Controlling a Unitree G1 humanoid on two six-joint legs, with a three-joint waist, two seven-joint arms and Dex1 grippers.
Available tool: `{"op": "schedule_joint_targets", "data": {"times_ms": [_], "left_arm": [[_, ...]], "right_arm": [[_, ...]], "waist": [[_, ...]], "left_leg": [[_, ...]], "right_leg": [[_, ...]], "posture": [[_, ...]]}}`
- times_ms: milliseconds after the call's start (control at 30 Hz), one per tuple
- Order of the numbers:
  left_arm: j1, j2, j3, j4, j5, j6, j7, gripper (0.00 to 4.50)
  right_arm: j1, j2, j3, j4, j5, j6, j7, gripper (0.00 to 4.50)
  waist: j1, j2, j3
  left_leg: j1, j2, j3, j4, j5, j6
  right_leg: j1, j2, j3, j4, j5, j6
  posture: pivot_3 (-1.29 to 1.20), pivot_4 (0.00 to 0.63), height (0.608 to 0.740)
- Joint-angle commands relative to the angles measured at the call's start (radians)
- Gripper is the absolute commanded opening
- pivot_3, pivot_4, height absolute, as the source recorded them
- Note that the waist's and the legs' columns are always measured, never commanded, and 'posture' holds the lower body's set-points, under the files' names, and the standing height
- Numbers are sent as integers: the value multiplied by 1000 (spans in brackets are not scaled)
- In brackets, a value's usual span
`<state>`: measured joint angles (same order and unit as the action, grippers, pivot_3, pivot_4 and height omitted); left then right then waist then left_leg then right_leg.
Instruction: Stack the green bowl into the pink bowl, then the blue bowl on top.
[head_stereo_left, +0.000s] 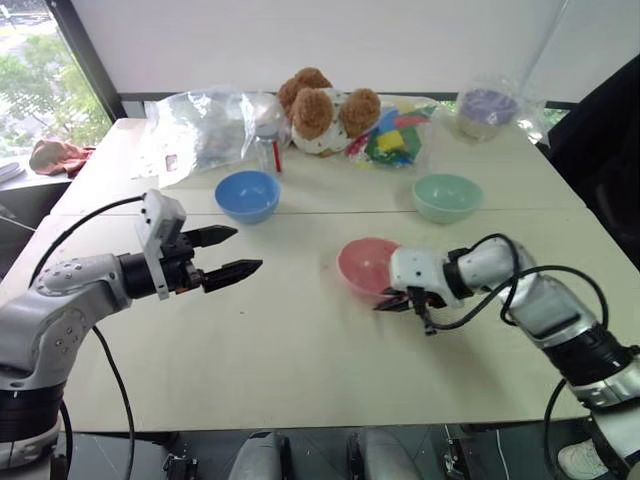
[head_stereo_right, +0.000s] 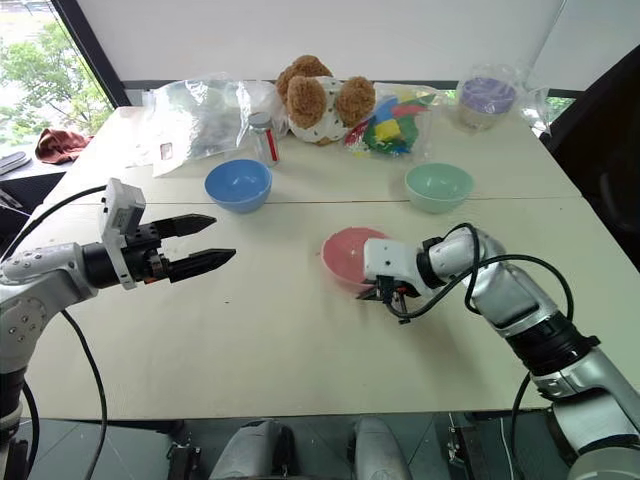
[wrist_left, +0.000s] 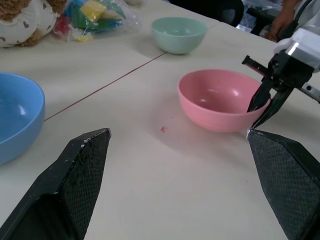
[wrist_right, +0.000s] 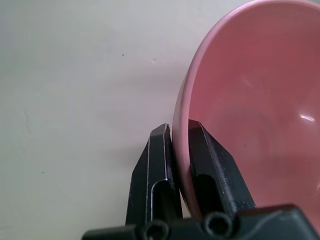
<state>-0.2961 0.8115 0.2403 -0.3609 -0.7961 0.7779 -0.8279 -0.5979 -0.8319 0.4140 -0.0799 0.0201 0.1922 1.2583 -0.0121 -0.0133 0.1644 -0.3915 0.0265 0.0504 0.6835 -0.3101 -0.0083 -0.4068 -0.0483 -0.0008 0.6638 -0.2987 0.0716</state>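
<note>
From the head camera, the pink bowl (head_stereo_left: 366, 265) sits mid-table, its near rim pinched by the right gripper (head_stereo_left: 399, 300). The green bowl (head_stereo_left: 446, 196) and blue bowl (head_stereo_left: 247, 195) stand well apart behind it. The left gripper (head_stereo_left: 232, 253) hovers wide open, holding nothing.

The left wrist view shows smooth, thin plastic: probably light, stiff and slippery, best taken by the rim. A teddy bear (wrist_left: 20, 20) and toy bag (wrist_left: 95, 15) lie beyond, clear of the way.

In the right wrist view, one finger (wrist_right: 156, 170) presses outside the wall, the other inside.

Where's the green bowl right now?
The green bowl sits empty on the table's far right, beyond the pink bowl and just in front of the bag of coloured toys.
</note>
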Motion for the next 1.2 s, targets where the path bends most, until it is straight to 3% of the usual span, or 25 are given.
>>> {"op": "schedule_joint_targets", "data": {"times_ms": [33, 100, 133, 300, 400, 433, 567, 667, 833, 1200], "left_arm": [[-17, -1, 8, -17, -2, -16, -2, 4500], [-20, -4, 5, -15, -1, -17, -2, 4500], [-22, -5, 3, -14, 0, -17, -1, 4500], [-30, -14, -14, -12, -2, -13, -6, 4500], [-31, -8, -43, -13, -2, -11, -34, 4500], [-31, -4, -51, -13, -2, -10, -45, 4500], [-25, 32, -107, -9, 30, -39, -142, 4500], [-40, 51, -131, 7, 48, -62, -202, 4500], [-71, 69, -163, 42, 96, -113, -270, 4500], [-110, 40, -161, 38, 99, -120, -274, 4500]], "right_arm": [[-42, 25, 1, 23, -43, -69, 0, 56], [-53, 34, 9, 50, -70, -99, 2, 56], [-56, 36, 7, 57, -76, -109, 5, 418], [-52, 20, -15, 23, -50, -92, 57, 2629], [-49, 1, -51, -49, -25, -50, 72, 4323], [-52, -6, -64, -69, -17, -31, 76, 4480], [-117, -42, -189, -144, 145, 171, 128, 4480], [-223, -60, -281, -56, 197, 263, 99, 4480], [-347, -57, -273, 302, 38, 252, -86, 4480], [-484, 138, -174, 965, -176, 25, -382, 4480]], "waist": [[-2, 0, 0], [-2, 0, 0], [-2, 0, 0], [-2, 0, 0], [-2, 0, 0], [-2, 0, 0], [-2, 0, 0], [-4, 0, 0], [-3, 0, 0], [-11, 1, 1]], "left_leg": [[0, 0, 0, 0, 0, 0], [0, 0, 0, 0, 0, 0], [0, 0, 0, 0, 0, 0], [0, 0, 0, 0, 0, 0], [0, 0, 0, 0, 0, 0], [0, 0, 0, 0, 0, 0], [0, 0, 0, 0, 0, 0], [0, 0, 0, 0, 0, 0], [1, 0, 0, 0, 0, 0], [-2, 0, 3, -1, 2, -4]], "right_leg": [[0, 0, 0, 0, 0, 0], [0, 0, 0, 0, 0, 0], [0, 0, 0, 1, 0, 0], [0, 0, 0, 0, 0, 0], [0, 0, 0, 0, 0, 0], [0, 0, 0, 0, 0, 0], [0, 0, 0, 0, 0, 0], [0, 0, 0, 1, 0, 0], [0, -1, 0, 0, 0, -1], [-4, 1, 1, 1, 0, -1]], "posture": [[0, 150, 740], [0, 150, 740], [0, 150, 740], [0, 150, 740], [0, 150, 740], [0, 150, 740], [0, 150, 740], [0, 150, 740], [0, 150, 740], [0, 150, 740]]}}
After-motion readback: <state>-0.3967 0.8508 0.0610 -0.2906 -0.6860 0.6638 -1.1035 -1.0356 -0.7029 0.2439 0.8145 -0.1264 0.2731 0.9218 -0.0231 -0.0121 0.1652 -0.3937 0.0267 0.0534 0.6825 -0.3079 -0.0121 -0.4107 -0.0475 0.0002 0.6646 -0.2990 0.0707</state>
